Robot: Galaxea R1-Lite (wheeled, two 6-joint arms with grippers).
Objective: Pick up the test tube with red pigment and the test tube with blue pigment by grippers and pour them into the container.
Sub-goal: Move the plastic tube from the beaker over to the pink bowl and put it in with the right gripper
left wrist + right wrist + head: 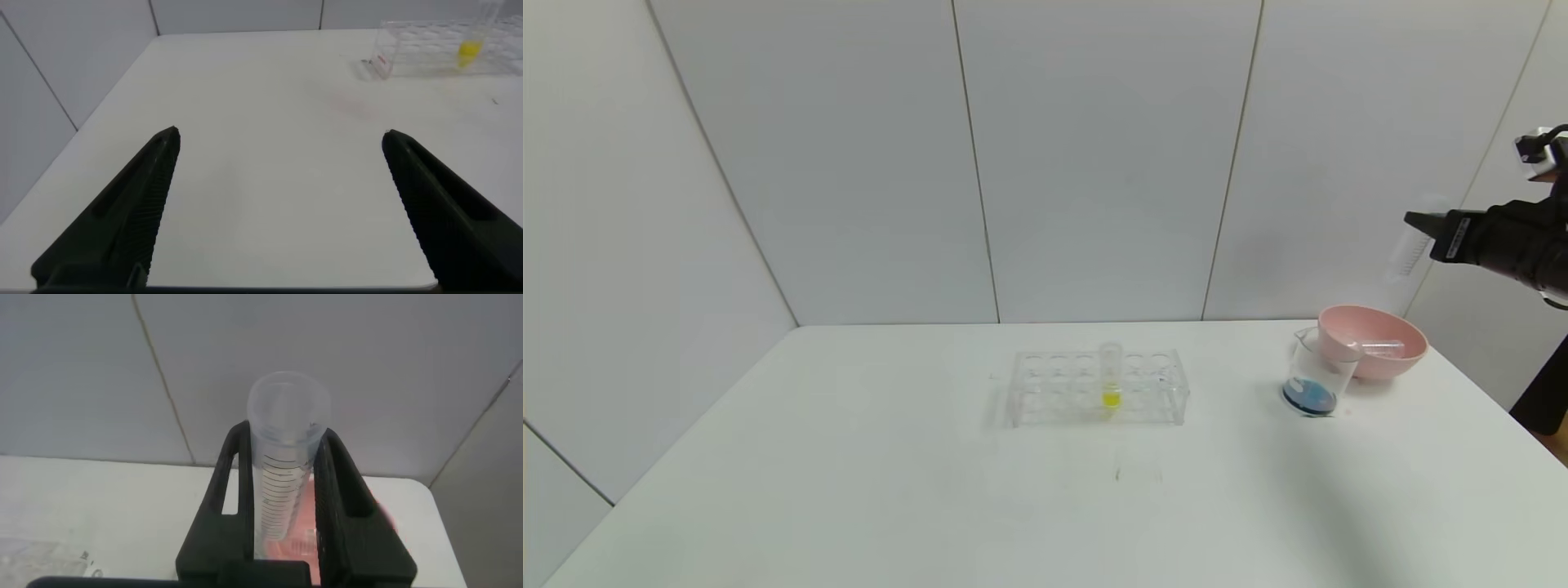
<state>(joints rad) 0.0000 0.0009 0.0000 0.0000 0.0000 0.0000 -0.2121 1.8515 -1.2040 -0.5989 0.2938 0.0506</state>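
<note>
Head view: the right gripper (1417,222) is raised high at the right edge of the scene, above the pink bowl (1376,359), with a clear tube (1409,245) in its tips; the left arm does not show here.
Right wrist view: the fingers (335,490) are clamped on both sides of that tube (286,449). It has graduation marks and looks empty, so which pigment it held I cannot tell.
Left wrist view: the left gripper (282,163) hangs over the bare left part of the table (261,147), jaws spread wide, nothing between them.
Beaker: the container (1316,384) stands near the table's right side, touching or just in front of the bowl, with dark blue liquid in its bottom.
Bowl: another clear tube (1379,347) lies inside it on its side.
Rack: a clear rack (1094,388) sits mid-table, well apart from the beaker, with one upright yellow tube (1111,380).
Room: wide open tabletop lies in front of the rack and to its left; the beaker and bowl sit near the far right corner.
</note>
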